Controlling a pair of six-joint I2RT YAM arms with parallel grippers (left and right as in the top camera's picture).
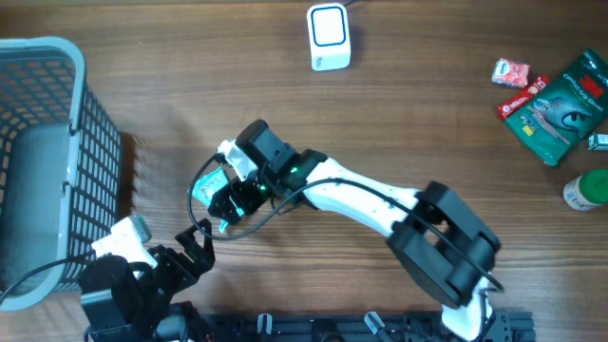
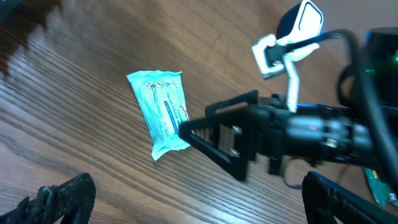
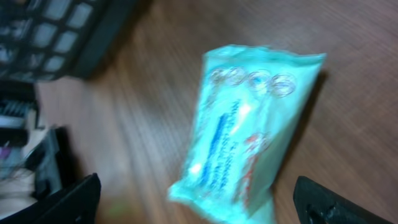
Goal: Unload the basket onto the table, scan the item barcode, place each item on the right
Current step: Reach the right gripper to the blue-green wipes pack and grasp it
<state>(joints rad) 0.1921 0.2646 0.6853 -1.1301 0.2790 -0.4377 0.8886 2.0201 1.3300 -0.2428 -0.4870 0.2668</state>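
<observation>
- The teal packet (image 1: 208, 186) lies flat on the worktop (image 1: 427, 114), left of centre and well short of the white scanner (image 1: 329, 38) at the far edge; nothing grips it.
- The right tool (image 1: 221, 199) hangs over the packet with its jaws spread wide; in the right wrist view the packet (image 3: 249, 137) fills the space between the two fingers, set at a slant to them.
- The step in hand looks like the pick-up; to do it well, I would turn the wrist so the fingers close across the packet's narrow width, come down until the tips nearly meet the wood, then close gently, as a soft wrapper may crumple or slide out.
- Printing shows on the upper face, but it is too blurred to tell whether the barcode is there; the grip should leave the printed faces uncovered so either can be turned to the scanner's window.
- The left tool (image 1: 197, 249) waits open and empty just beside the packet, towards the near edge; it is close enough to be clipped if the right arm swings that way.
- The wire basket (image 1: 57, 142) stands to the left, near the packet, so the lift should go up and away from it.
- The path over the worktop to the scanner looks clear; a green pouch (image 1: 560, 106), a red packet (image 1: 511, 71) and a green-capped bottle (image 1: 587, 190) sit far off to the right, out of the way.
</observation>
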